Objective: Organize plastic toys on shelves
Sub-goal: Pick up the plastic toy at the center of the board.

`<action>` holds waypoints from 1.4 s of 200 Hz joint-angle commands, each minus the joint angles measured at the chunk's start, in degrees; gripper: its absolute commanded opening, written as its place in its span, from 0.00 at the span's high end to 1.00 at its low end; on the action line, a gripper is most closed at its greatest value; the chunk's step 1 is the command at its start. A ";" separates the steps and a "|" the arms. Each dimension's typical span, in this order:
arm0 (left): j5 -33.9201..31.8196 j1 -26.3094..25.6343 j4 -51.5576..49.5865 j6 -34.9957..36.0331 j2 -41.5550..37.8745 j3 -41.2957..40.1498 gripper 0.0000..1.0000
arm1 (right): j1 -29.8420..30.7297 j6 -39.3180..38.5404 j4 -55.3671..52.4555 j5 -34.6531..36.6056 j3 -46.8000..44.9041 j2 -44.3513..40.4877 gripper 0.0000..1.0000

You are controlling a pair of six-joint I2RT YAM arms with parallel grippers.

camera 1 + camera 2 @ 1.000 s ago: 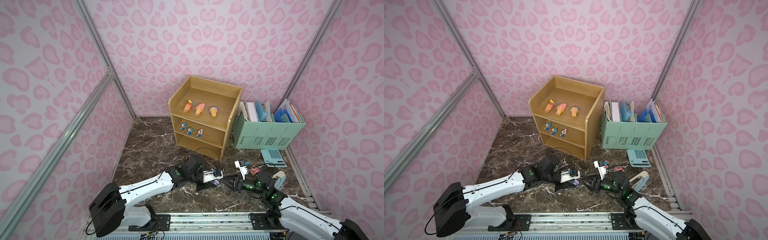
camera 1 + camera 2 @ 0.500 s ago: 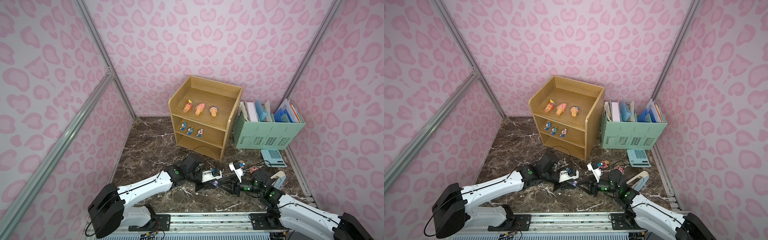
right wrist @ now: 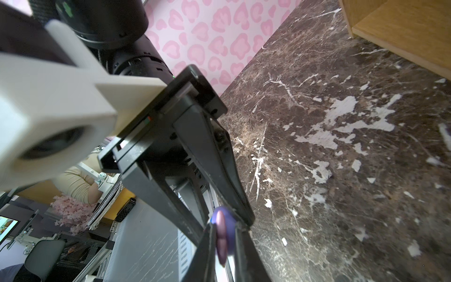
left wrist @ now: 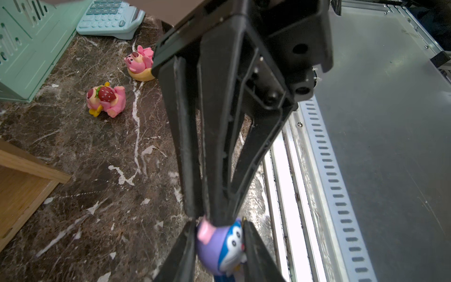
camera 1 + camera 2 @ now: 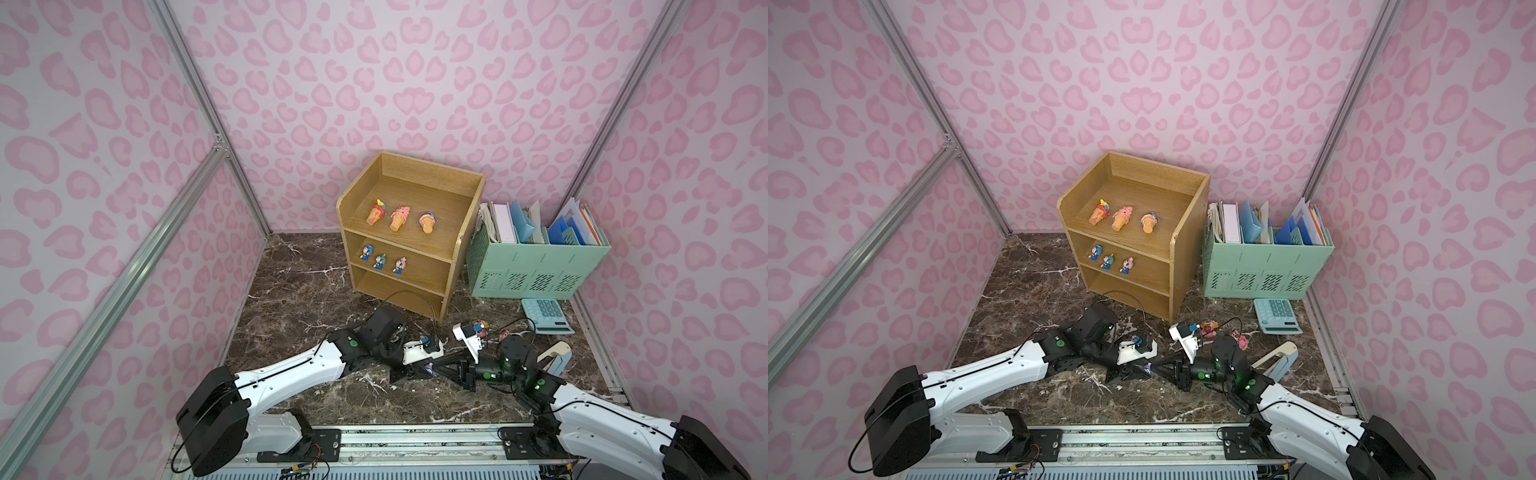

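Dark marble worktop (image 5: pixel 299 299), lower centre of a top view: the right pincer (image 4: pixel 212 214) is closing around the small glossy purple-and-blue plastic figurine (image 5: pixel 429 367), which the left pincer (image 3: pixel 228 216) grips, well apart from the light-oak wooden shelves (image 5: pixel 455 266). The handover seems nearly ready for release.

Pink walls (image 5: pixel 415 62) blotched with darker pink heart shapes frame a dark brown marble tabletop (image 5: pixel 299 299) veined in white. At centre frame, light-oak shelves (image 5: pixel 432 170) carry orange cone toys (image 5: pixel 400 218) with pink tops and, lower, blue-and-white figurines (image 5: pixel 379 261). Right of frame: a mint green perforated organizer (image 5: pixel 540 266) with white and blue files (image 5: pixel 508 224), and a pale teal calculator (image 5: pixel 546 316). In the left wrist view, two pink figurines (image 4: pixel 106 100), one with a red strawberry, and a purple toy (image 4: pixel 222 246) with blue-and-white face and pink bow. White arms (image 5: pixel 291 370) with black joints end in the black left claw (image 4: pixel 219 234) and black right claw (image 3: pixel 223 232).
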 commanded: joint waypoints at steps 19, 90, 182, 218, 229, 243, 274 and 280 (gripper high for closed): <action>0.92 0.16 0.51 -0.11 0.65 1.09 0.77 | 0.30 -0.78 1.08 -1.12 0.01 0.11 1.00; 0.40 1.37 0.99 -3.39 0.00 1.45 0.66 | 0.24 -0.35 0.06 2.24 -1.43 -3.09 1.00; -25.69 -1.11 22.16 -8.22 -25.57 -17.30 0.27 | -8.57 16.40 12.37 1.10 -7.07 -4.96 1.00; -42.47 -10.21 26.95 -3.82 -32.93 -25.32 0.26 | -8.55 27.01 19.05 3.73 -6.53 -0.84 1.00; -45.32 -13.28 29.19 -0.64 -33.32 -27.08 0.26 | -8.25 29.93 20.97 4.52 -6.68 0.56 1.00; -48.34 -16.75 32.18 4.57 -31.91 -28.47 0.25 | -7.97 32.84 21.35 5.56 -6.29 1.91 1.00; -50.80 -19.14 37.28 11.09 -23.55 -27.28 0.24 | -6.76 38.05 21.13 9.14 -6.00 3.77 1.00; -50.95 -19.21 38.50 11.80 -21.69 -26.80 0.24 | -6.61 39.16 21.27 9.65 -6.08 4.13 1.00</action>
